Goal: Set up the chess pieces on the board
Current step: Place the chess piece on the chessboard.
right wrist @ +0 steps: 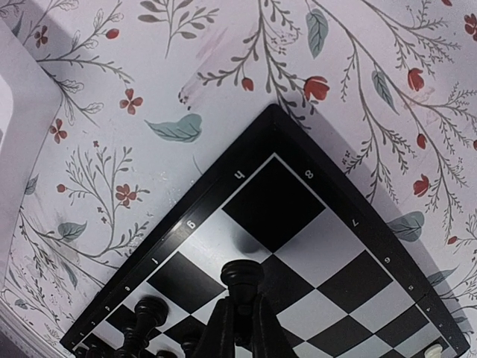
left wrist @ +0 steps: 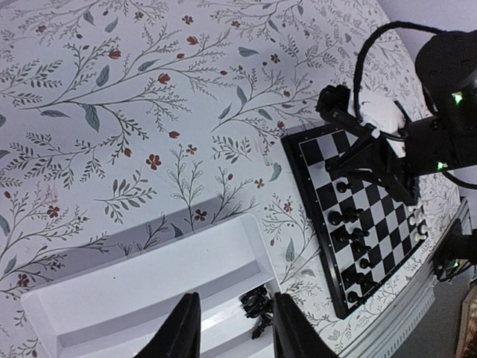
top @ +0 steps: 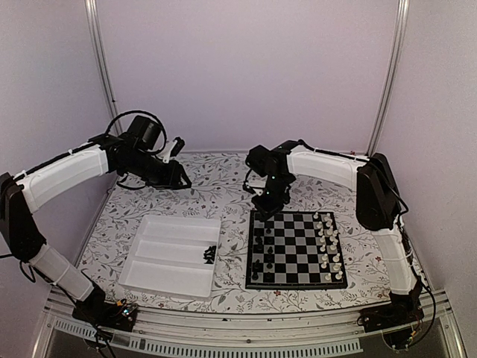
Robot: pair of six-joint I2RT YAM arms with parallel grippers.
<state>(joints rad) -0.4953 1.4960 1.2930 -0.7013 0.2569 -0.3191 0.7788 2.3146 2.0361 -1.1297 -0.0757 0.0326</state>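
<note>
The chequered board [top: 297, 249] lies right of centre, with black pieces [top: 260, 250] along its left columns and white pieces [top: 329, 242] along its right. My right gripper [top: 270, 206] hangs over the board's far left corner, shut on a black chess piece [right wrist: 242, 280] held above the corner squares [right wrist: 279, 205]. A small heap of black pieces [top: 209, 253] lies in the white tray's right end; it also shows in the left wrist view [left wrist: 257, 307]. My left gripper [left wrist: 229, 328] is open and empty, high over the tray; in the top view it [top: 176, 147] is left of centre.
The white shallow tray [top: 168, 257] with long compartments sits left of the board on the floral cloth. The board's black border [right wrist: 179, 212] carries letters and numbers. The right arm [left wrist: 387, 149] reaches over the board's far edge.
</note>
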